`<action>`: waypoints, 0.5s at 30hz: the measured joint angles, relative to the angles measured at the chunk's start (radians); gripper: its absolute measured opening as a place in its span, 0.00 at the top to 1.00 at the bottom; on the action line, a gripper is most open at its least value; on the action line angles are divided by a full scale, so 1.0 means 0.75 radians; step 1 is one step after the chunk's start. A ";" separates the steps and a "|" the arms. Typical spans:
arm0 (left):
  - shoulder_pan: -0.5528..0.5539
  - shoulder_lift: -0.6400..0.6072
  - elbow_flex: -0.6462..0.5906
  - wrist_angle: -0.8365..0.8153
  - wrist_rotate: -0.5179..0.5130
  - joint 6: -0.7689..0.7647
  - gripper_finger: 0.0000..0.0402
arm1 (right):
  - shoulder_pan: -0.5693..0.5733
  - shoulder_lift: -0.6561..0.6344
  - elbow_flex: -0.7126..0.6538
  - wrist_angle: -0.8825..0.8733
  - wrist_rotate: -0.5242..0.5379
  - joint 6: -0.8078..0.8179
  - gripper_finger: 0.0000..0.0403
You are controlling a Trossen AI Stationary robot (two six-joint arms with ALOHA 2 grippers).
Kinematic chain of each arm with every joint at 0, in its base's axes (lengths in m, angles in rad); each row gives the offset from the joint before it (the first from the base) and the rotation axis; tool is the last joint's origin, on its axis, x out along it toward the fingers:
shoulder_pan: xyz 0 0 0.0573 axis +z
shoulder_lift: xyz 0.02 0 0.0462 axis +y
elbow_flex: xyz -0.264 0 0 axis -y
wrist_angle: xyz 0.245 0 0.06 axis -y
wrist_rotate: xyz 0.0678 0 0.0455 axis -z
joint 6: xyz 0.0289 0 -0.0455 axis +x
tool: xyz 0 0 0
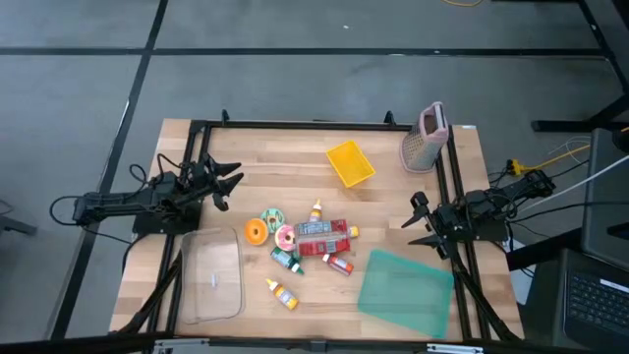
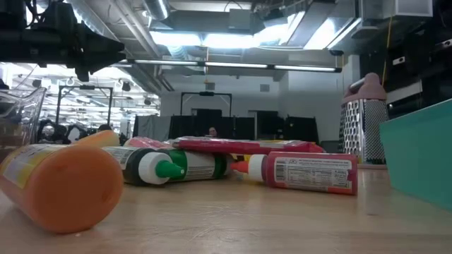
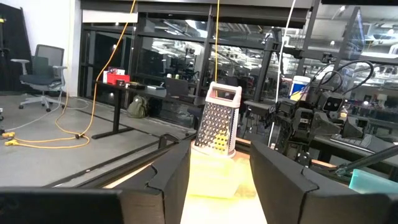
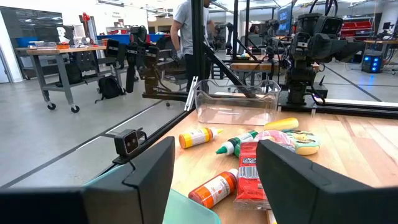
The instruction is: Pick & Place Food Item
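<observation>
I see my right gripper (image 1: 417,222) at the right edge of the table (image 1: 393,197), held up in the air. Its two fingers (image 4: 149,171) are spread apart and hold nothing. The left gripper (image 1: 228,186) waits at the left edge of the table, and its fingers (image 3: 168,177) are spread and empty too.

Closest to my right gripper, just below it, is the green plastic bin (image 1: 405,290). A little farther out in front of it lies the pile of food. First comes a red bottle with a white cap (image 4: 214,188), lying on its side. Right beside it is a red packet (image 4: 250,168), flat on the wood. Next comes a green-capped bottle (image 4: 235,144), touching the packet's far end. An orange bottle with a yellow tip (image 4: 198,137) lies just past that, a bit apart from the rest. A pink donut (image 1: 286,237) and an orange round thing (image 1: 256,231) sit at the far side of the pile.

Beyond the food stands the clear plastic bin (image 4: 236,102), near the left arm.

In front of my left gripper I see a yellow container (image 1: 351,163), then a metal grater with a pink handle (image 3: 217,121) standing upright behind it.
</observation>
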 joint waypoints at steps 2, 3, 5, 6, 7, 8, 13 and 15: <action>0.000 0.000 0.000 0.000 0.000 -0.001 0.60 | 0.000 0.000 0.000 0.000 0.000 0.000 0.45; 0.000 0.000 0.000 0.000 0.000 0.000 0.60 | 0.000 0.000 0.000 0.000 0.000 0.000 0.45; 0.000 0.000 0.000 0.000 0.000 0.000 0.60 | 0.000 0.000 0.000 0.000 0.000 0.000 0.45; 0.000 0.000 0.001 0.000 0.000 0.000 0.60 | 0.000 0.000 0.000 0.000 0.000 -0.001 0.45; 0.000 0.000 0.000 0.000 0.000 0.000 0.60 | 0.000 0.000 0.000 -0.001 0.000 0.000 0.45; 0.000 0.001 0.000 0.000 0.000 0.000 0.59 | 0.000 0.000 0.000 -0.001 0.000 0.000 0.45; 0.000 0.000 0.000 0.000 0.001 0.000 0.59 | 0.000 0.000 0.000 0.000 0.000 0.000 0.45; 0.000 0.000 0.001 0.000 0.001 0.000 0.59 | 0.000 0.000 0.000 0.017 0.064 -0.006 0.45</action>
